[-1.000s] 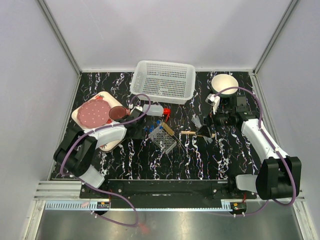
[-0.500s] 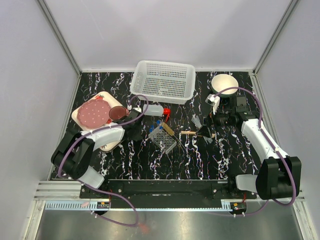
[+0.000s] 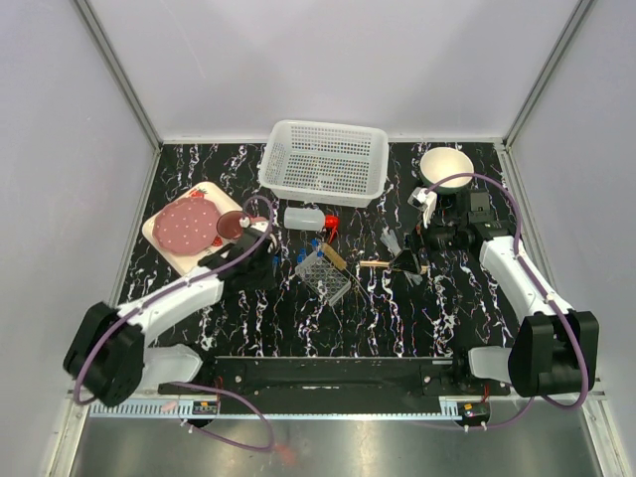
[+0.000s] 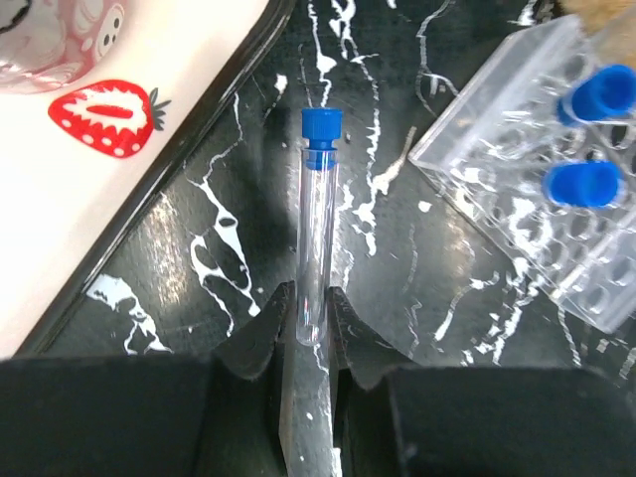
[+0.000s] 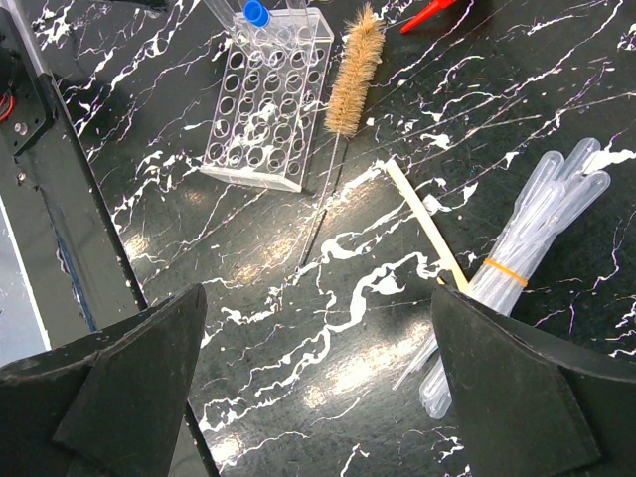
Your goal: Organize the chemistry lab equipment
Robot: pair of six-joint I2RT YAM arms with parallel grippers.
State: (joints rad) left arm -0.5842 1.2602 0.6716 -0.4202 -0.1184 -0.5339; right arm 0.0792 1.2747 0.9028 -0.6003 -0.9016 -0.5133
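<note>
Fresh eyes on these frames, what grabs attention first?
First, the blue-capped test tube pinched in the left gripper, between the strawberry-print tray and the clear tube rack. Next, the big white basket at the back middle of the black marbled table, and the bundle of pipettes near the open right gripper.

Bright, even light falls from above, and the glossy black table (image 5: 358, 373) throws back soft white glare patches in the right wrist view. In the left wrist view the test tube (image 4: 318, 248) is sharp, a faint shadow beside it, and the pale tray (image 4: 89, 199) looks washed out.
</note>
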